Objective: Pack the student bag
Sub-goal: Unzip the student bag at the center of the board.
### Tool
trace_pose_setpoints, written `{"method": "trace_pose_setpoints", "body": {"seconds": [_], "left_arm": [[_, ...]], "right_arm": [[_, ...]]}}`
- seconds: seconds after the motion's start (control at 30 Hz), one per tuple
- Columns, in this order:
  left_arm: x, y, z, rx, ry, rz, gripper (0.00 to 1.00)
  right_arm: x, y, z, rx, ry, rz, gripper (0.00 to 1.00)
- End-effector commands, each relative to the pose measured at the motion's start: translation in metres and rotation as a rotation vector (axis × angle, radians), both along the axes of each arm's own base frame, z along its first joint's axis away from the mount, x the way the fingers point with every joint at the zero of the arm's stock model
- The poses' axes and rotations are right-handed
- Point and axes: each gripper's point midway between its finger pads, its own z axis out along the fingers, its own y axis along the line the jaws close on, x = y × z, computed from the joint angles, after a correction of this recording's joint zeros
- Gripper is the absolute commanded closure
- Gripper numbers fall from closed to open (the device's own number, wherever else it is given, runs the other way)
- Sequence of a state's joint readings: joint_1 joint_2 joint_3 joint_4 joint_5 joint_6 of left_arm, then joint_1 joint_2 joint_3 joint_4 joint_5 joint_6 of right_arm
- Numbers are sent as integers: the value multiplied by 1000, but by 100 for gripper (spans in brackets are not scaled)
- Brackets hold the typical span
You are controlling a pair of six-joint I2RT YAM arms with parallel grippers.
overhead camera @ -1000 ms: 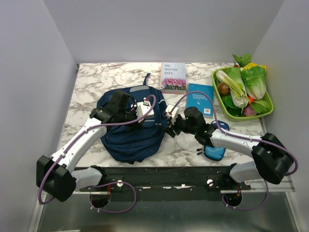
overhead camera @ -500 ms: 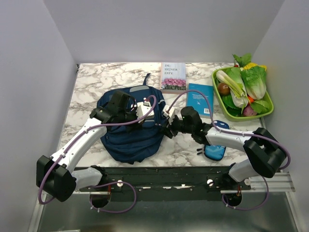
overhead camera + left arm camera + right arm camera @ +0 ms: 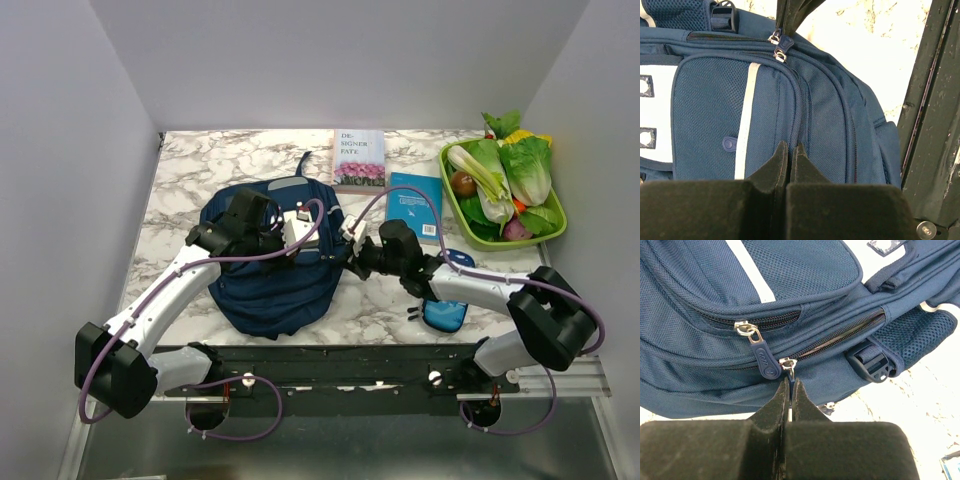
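The student bag [image 3: 262,285], a navy backpack, lies flat on the marble tabletop [image 3: 190,165] left of centre, its front pocket and white patch [image 3: 649,120] with dark squares facing up.

The left claw [image 3: 788,146] is clenched. Its tips press together at the seam beside the mesh front pocket, and I cannot tell whether any fabric is pinched.

The right claw [image 3: 789,381] is at the bag's right side, clenched on the zipper pull [image 3: 787,364] of the lower zip. That zip is partly parted, with a black buckle [image 3: 874,365] below it. Just beside the pull hangs a navy rubber zip tab [image 3: 765,362]; its raised lettering is too small to read.

Behind the bag lies a book [image 3: 359,160] with pink flowers, titled "DE-SIGNER FATE". To its right lies a teal book [image 3: 414,203] whose cover text is unreadable. A green tray [image 3: 447,190] of vegetables sits at the far right. A blue pencil case [image 3: 445,316] lies partly under the right arm.
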State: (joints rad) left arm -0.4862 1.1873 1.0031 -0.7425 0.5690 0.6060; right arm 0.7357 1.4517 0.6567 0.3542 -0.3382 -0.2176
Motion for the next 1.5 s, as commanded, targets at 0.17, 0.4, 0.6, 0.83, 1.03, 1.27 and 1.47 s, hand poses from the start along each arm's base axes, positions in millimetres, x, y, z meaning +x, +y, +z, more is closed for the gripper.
{"method": "trace_pose_setpoints", "body": {"seconds": [0.17,0.4,0.6,0.83,1.03,1.27,1.47], "left_arm": [[-2,-1,8,-25,-18,-2,100],[15,-11,14,-64,-4,65,100],[32,-17,12,-72,6,120,100],[41,-21,7,-88,26,167,100],[47,-26,11,-109,32,176,100],[62,-33,11,-112,51,219,100],[78,-44,11,-140,101,275,100]], "right_arm": [[5,-7,9,20,-74,-24,99],[-17,-7,3,51,51,-22,99],[-45,2,3,67,70,-18,99],[-64,7,7,93,102,-20,99],[-76,26,18,124,103,4,99],[-94,66,40,139,79,75,99],[-106,94,55,144,48,118,99]]}}
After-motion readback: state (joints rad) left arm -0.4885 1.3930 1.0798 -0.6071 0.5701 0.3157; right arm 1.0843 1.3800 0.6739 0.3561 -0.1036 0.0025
